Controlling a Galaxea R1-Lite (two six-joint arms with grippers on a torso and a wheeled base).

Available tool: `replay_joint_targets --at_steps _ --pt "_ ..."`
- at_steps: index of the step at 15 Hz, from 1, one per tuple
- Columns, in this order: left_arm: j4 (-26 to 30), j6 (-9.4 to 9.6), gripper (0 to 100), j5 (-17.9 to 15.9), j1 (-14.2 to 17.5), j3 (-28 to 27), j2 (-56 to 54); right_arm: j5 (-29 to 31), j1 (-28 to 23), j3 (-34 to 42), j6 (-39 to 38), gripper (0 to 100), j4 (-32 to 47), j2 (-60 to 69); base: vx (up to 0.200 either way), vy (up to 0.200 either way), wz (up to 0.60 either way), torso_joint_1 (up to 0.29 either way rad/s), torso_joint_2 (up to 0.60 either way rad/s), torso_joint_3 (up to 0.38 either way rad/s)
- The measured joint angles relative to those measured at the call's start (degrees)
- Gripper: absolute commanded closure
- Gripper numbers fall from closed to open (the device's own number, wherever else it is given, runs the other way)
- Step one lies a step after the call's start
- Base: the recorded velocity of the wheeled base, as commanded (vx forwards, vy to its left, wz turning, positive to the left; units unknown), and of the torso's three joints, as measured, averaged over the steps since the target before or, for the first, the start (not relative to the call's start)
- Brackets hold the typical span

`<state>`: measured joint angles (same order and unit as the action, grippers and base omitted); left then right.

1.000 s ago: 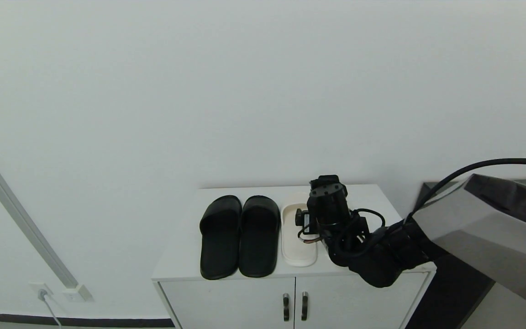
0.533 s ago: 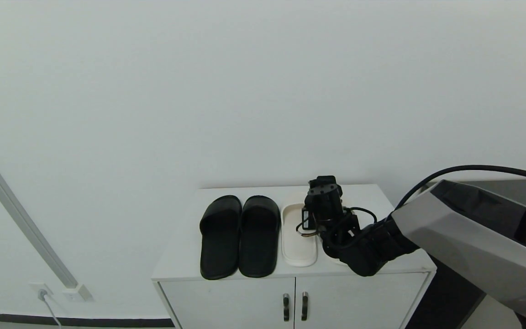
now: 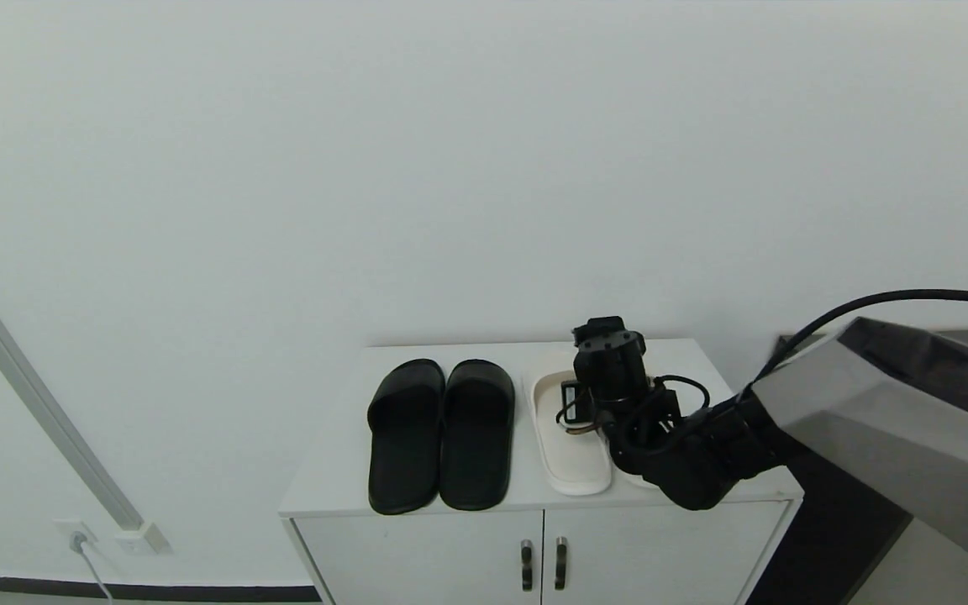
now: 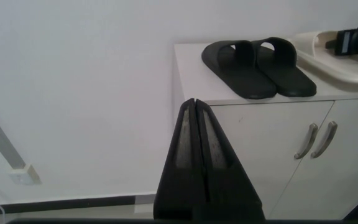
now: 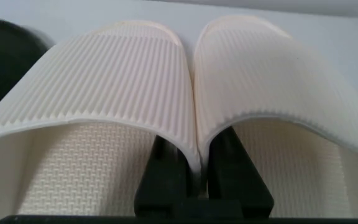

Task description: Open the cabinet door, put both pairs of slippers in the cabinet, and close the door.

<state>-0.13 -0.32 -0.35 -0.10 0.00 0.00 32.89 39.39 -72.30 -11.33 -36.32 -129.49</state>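
White slippers [image 3: 572, 454] shifted right; two white, two black slippers [image 3: 442, 433].

A grey trunking strip [image 3: 30, 386] runs diagonally down the plain white wall [image 3: 484, 168] to a small box [image 3: 144, 539]. Just beside it, a socket [image 3: 72, 532] holds a white cable [image 3: 96, 573], above dark skirting [image 3: 131, 591].

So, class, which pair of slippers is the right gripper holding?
The white pair: the right gripper pinches its two adjoining straps between its fingers. The black pair lies untouched beside it, toward the robot's left.
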Motion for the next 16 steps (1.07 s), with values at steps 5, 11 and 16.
replay_joint_targets --at_steps 5,11,16 --pt "-0.02 0.07 100 -0.02 0.02 0.00 0.00 -14.25 3.96 16.15 2.38 100 -0.49 16.55 0.000 0.000 0.00 0.000 0.00 0.000" --pt "-0.02 0.11 100 -0.02 0.02 0.00 0.00 -35.93 9.95 36.69 14.69 100 -1.23 36.90 0.000 0.000 0.00 0.000 0.00 0.000" --pt "-0.02 0.07 100 -0.05 0.02 0.00 0.00 -42.44 10.64 40.72 14.96 100 -4.85 39.96 0.000 0.000 0.00 0.000 0.00 0.000"
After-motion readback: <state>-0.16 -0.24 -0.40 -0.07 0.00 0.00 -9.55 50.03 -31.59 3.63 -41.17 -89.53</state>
